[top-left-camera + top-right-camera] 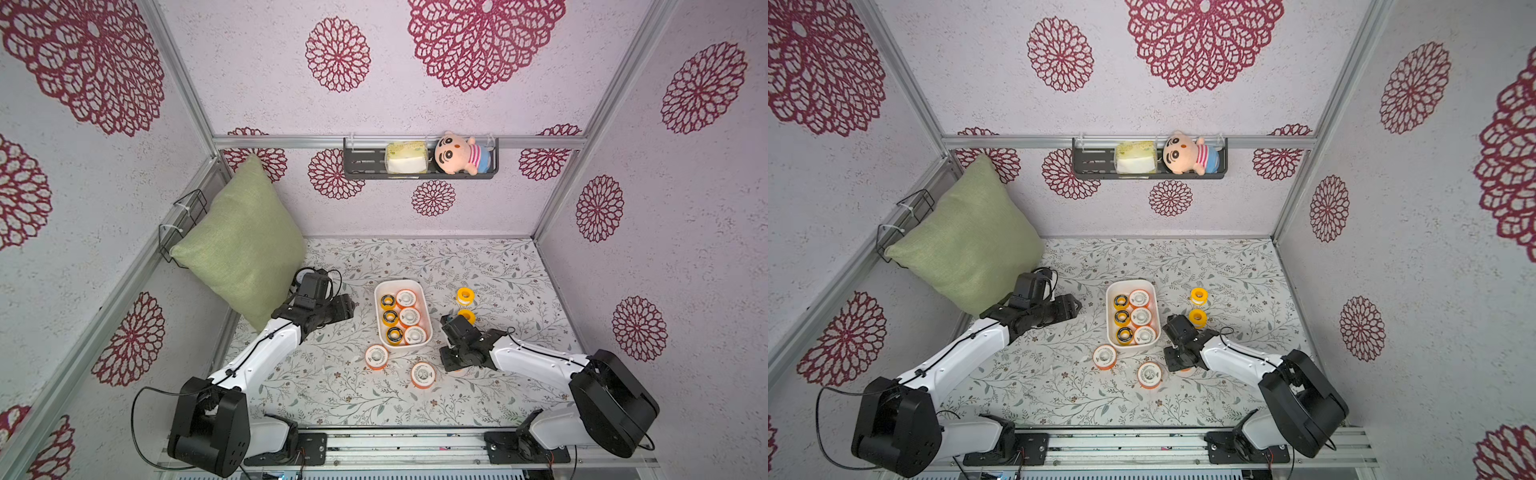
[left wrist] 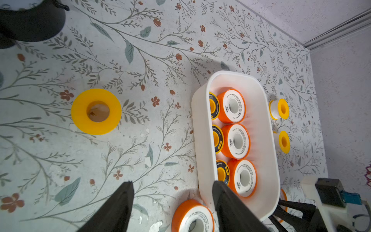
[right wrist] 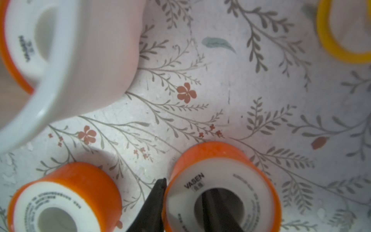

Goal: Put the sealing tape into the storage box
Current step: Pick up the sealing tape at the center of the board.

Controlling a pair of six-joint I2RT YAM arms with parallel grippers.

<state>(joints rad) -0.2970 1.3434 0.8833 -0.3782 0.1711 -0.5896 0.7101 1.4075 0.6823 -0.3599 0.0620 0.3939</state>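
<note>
Six spools [image 1: 405, 298] sat in the white storage box [image 1: 398, 282]: yellow ones [image 1: 390, 318] left, orange ones [image 1: 409, 316] right. On the flowery table [image 1: 478, 266], by a green pillow [image 1: 241, 241], the left gripper [image 2: 172, 182] was wide open and empty, two orange spools [image 1: 376, 356] lay loose, and the right gripper [image 3: 183, 186] was closing on a third orange spool [image 3: 230, 170].

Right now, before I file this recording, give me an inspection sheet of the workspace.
Surface: floral tabletop, flat.
Job's things: white box holds six spools; three orange spools and three yellow spools are outside it.
Clutter: black-rimmed round thing, mostly out of frame.
Grippers: left gripper open, empty; right gripper straddles one orange spool's wall, one finger in its hole, grip unclear.
Cables: black loop by the left arm's base.
Surroundings: green cushion; wall shelf with a doll.
</note>
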